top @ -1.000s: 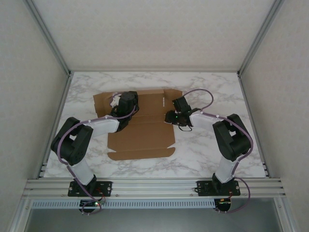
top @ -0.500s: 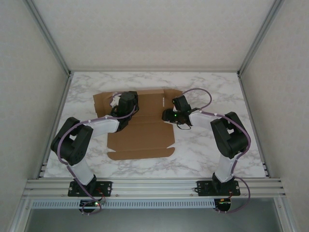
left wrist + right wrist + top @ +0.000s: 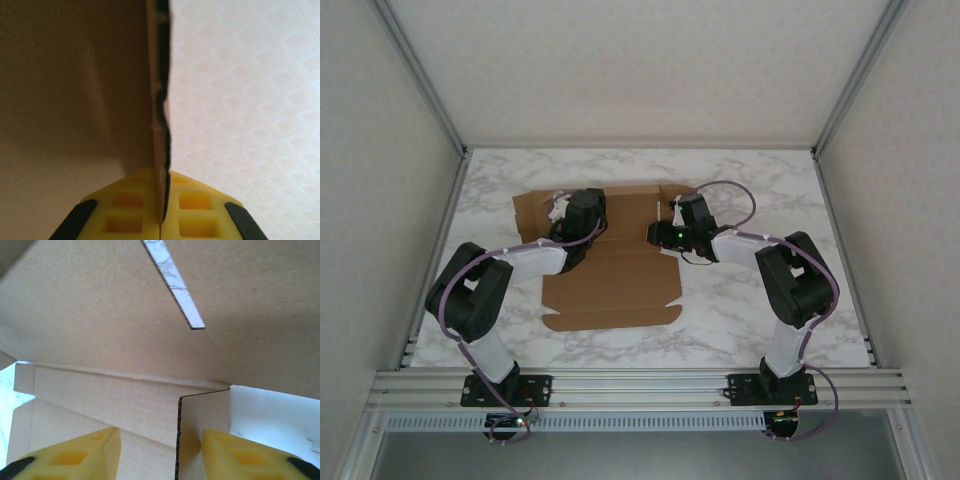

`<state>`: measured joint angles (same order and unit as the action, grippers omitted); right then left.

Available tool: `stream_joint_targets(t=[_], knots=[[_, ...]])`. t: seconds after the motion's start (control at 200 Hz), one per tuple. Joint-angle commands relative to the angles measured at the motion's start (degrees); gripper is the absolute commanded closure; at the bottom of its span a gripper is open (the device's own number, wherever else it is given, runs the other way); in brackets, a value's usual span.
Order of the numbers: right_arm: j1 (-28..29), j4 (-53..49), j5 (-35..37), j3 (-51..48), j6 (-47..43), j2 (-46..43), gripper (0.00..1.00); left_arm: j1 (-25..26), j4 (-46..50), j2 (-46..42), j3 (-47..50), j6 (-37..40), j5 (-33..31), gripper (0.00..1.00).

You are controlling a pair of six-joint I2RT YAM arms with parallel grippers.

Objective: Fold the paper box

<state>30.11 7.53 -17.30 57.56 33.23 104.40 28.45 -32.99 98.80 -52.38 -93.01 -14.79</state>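
The paper box (image 3: pixel 620 285) is a brown cardboard cut-out lying mostly flat on the marble table (image 3: pixel 750 300). My left gripper (image 3: pixel 565 208) sits over its back left part. In the left wrist view the left gripper (image 3: pixel 162 176) is shut on a cardboard flap (image 3: pixel 159 115) seen edge-on. My right gripper (image 3: pixel 661 233) is at the box's right edge. In the right wrist view the right gripper (image 3: pixel 160 436) is open, and a raised flap (image 3: pixel 202 425) stands between its yellow fingers (image 3: pixel 235 455), close against the right one.
White padded walls (image 3: pixel 640 70) and aluminium posts (image 3: pixel 420 80) close in the table on three sides. A metal rail (image 3: pixel 640 385) carrying both arm bases runs along the near edge. Bare marble lies right of the box and behind it.
My right gripper has moved left onto the box's right edge, and its jaws have narrowed around the raised flap. The left arm has stayed put, still clamped on its flap.
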Motion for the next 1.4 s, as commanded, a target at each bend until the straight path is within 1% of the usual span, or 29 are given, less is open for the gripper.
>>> stream_joint_targets(t=[0.0, 0.15, 0.32, 0.456, 0.596, 0.731, 0.861, 1.016, 1.097, 1.157, 1.237, 1.302, 1.397], knots=[[0.8, 1.1, -1.9, 0.5, -0.4, 1.9, 0.54, 0.4, -1.2, -1.0, 0.6, 0.5, -0.3, 1.00], [1.2, 0.2, -1.9, 2.0, -0.7, 4.7, 0.55, 0.5, -1.2, -0.9, 0.6, 0.6, -0.2, 1.00], [2.3, -3.6, 2.6, 3.7, -2.1, 8.3, 0.55, 0.6, -1.4, -0.9, 0.7, 0.5, -0.2, 1.00], [2.4, -3.6, 3.8, 2.8, -2.3, 7.6, 0.55, 0.6, -1.5, -1.1, 0.8, 0.6, -0.2, 1.00], [2.4, -5.1, 4.5, 2.2, -4.7, 1.5, 0.53, 0.5, -1.9, -1.3, 0.9, 1.6, -0.2, 1.00], [2.4, -8.0, 5.5, 1.0, -8.0, -5.9, 0.52, 0.5, -6.5, -1.7, 2.5, 3.6, 0.6, 1.00], [2.3, -11.3, 7.8, -1.1, -12.2, -14.7, 0.54, 0.4, -12.4, -2.4, 5.5, 8.0, 1.2, 1.00], [1.6, -13.9, 9.5, -3.0, -15.7, -26.7, 0.56, 0.3, -16.2, -2.5, 8.8, 13.0, 3.4, 1.00], [0.7, -15.1, 10.8, -3.2, -16.5, -31.3, 0.56, 0.5, -18.2, -2.5, 10.4, 15.1, 4.6, 1.00], [-0.2, -16.2, 12.1, -2.9, -16.6, -33.3, 0.57, 0.6, -18.5, -3.0, 10.8, 17.5, 5.2, 1.00], [-0.9, -18.2, 14.7, -2.1, -16.5, -34.4, 0.58, 0.9, -19.8, -4.2, 11.7, 22.7, 6.4, 1.00], [-1.3, -19.4, 17.7, -1.8, -16.2, -34.5, 0.58, 1.2, -21.7, -5.1, 12.8, 26.4, 7.7, 1.00], [-2.6, -20.9, 23.4, -1.9, -15.3, -34.4, 0.58, 1.4, -25.9, -6.0, 15.7, 28.8, 8.8, 1.00]])
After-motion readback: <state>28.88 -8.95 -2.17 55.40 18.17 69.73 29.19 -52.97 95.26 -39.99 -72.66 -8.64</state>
